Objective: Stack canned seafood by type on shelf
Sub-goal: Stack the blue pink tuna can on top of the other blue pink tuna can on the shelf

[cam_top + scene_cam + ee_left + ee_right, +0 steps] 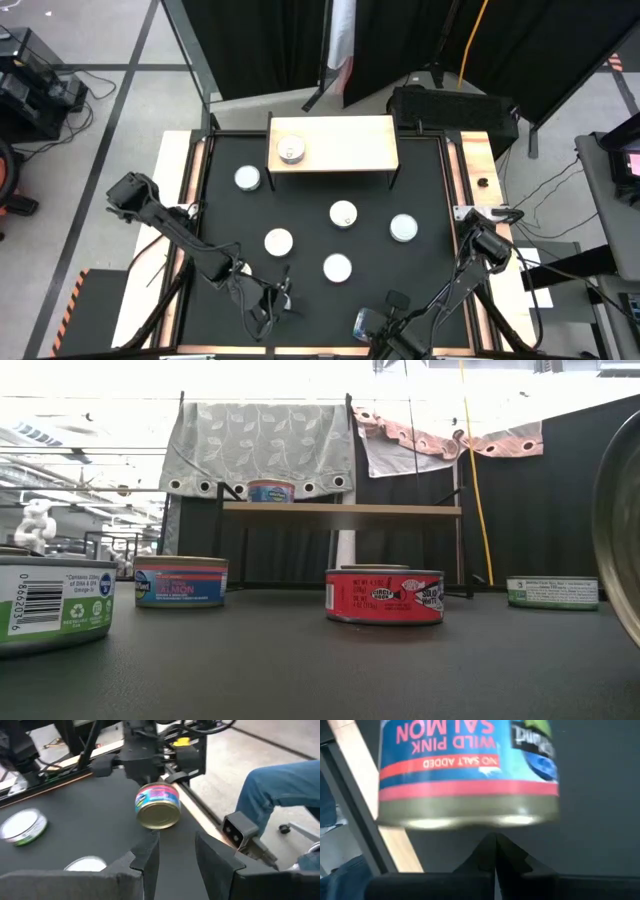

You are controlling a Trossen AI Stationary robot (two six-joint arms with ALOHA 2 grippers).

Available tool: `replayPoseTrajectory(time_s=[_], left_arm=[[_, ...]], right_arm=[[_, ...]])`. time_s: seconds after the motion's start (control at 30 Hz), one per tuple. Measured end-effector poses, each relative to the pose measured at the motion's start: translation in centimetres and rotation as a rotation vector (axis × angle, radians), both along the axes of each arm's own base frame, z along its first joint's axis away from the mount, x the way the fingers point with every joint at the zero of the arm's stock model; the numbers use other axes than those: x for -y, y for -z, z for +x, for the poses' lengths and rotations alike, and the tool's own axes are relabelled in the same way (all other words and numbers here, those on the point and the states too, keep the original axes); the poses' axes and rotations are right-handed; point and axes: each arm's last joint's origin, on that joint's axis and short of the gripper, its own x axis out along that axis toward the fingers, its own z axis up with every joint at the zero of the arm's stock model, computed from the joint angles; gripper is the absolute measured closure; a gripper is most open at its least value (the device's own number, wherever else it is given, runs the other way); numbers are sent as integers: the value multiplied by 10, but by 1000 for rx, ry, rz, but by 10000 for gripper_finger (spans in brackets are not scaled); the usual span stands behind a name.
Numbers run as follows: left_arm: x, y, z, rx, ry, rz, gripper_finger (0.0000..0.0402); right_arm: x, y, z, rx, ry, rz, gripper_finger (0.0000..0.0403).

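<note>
The shelf stands at the table's far edge with one blue tin on its top. Several silver-lidded tins of canned seafood stand flat on the black table. A blue-and-pink salmon tin is on its side near the table's front edge, its gold end toward my left gripper. My right gripper is shut above this tin. My left gripper stands open a short way from it, with nothing between its fingers. My right gripper comes from above, pointing steeply down, and its shut fingertips meet the salmon tin's curved side wall by the gold rim. I cannot tell whether the tips press on it.
In the low view a blue tin, a red tin and a green-white tin stand mid-table, and another green-white tin stands close at the front left. A person's leg in jeans shows beyond the table's edge.
</note>
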Motion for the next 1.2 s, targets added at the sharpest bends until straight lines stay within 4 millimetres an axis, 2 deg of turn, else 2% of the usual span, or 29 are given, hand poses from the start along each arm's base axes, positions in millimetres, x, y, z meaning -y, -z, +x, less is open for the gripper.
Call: replayPoseTrajectory(time_s=[0.13,0.27,0.4,0.5,0.63,0.8,1.0,1.2], left_arm=[[2,6,3,-4,4,-1,275],[2,6,3,2,-2,-2,275],[-1,0,1,23,-48,13,275],[-5,-8,-1,46,-106,26,275],[-13,-21,-8,62,-205,51,275],[-24,-34,-20,42,-308,43,275],[-33,-43,-30,28,-378,72,275],[-36,-46,-32,52,-418,125,275]], right_arm=[[1,-18,-9,6,-43,2,403],[1,-46,-21,35,-212,13,387],[9,-77,-28,83,-477,2,335],[22,-91,-19,115,-649,-52,278],[45,-96,6,133,-824,-81,190],[66,-97,29,135,-955,29,101],[69,-97,33,147,-1066,111,78],[63,-78,42,127,-1186,101,78]])
